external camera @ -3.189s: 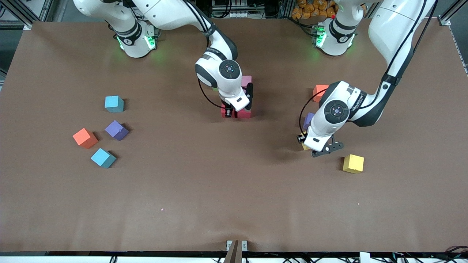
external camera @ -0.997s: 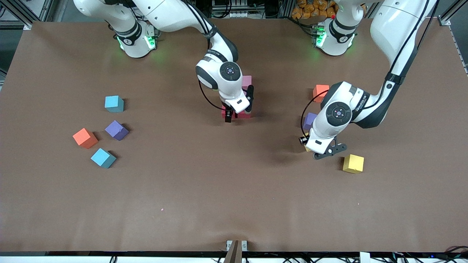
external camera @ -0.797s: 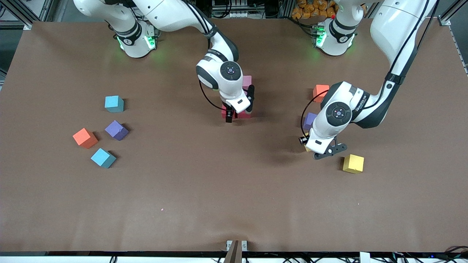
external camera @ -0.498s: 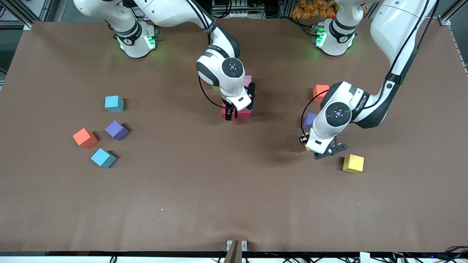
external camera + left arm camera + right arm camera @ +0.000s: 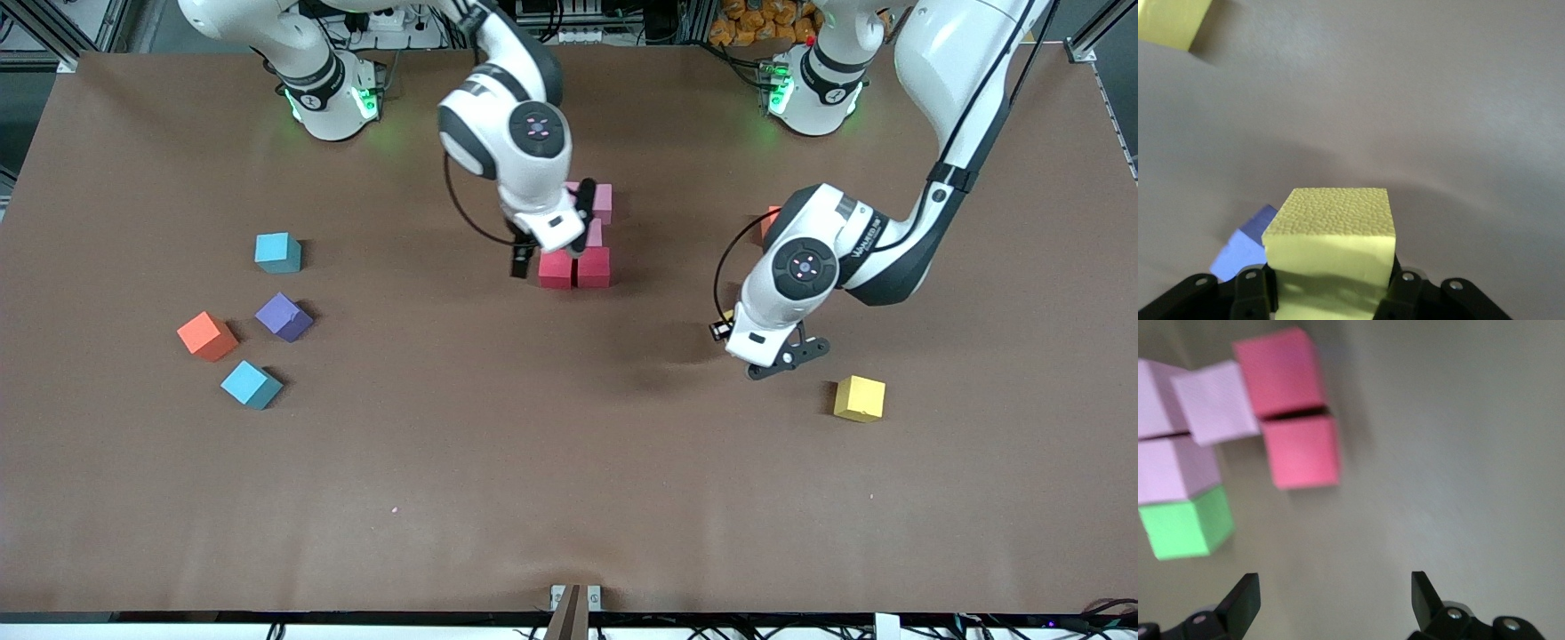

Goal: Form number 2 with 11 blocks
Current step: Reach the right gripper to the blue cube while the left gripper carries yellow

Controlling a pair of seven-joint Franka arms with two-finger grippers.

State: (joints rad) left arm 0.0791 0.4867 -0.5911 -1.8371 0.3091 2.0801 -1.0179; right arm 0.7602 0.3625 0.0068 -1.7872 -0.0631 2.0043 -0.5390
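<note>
Left wrist view shows the left gripper (image 5: 1330,297) clamped on a yellow block (image 5: 1331,250), its pebbled foam faces dented slightly inward where the fingers (image 5: 1257,293) press. That give suggests the blocks are light, soft and grippy rather than slick: a gentle squeeze on two opposite flat faces, centred on the cube, looks like enough, and a harder one would likely only distort it. A purple block (image 5: 1243,247) lies on the table beneath, and a second yellow block (image 5: 860,397) sits on the table just beside the left gripper, nearer the front camera.

At mid-table the number 2 is only begun: two red blocks (image 5: 575,268) touch side by side, with pink blocks (image 5: 601,201) farther from the front camera and a green block (image 5: 1186,528) showing in the right wrist view at the end of the cluster. The right gripper (image 5: 544,238) hangs over this cluster, jaws spread wide and holding nothing.

Two light blue blocks (image 5: 277,252), another purple and an orange block (image 5: 206,336) wait loose toward the right arm's end of the brown table (image 5: 533,462).
</note>
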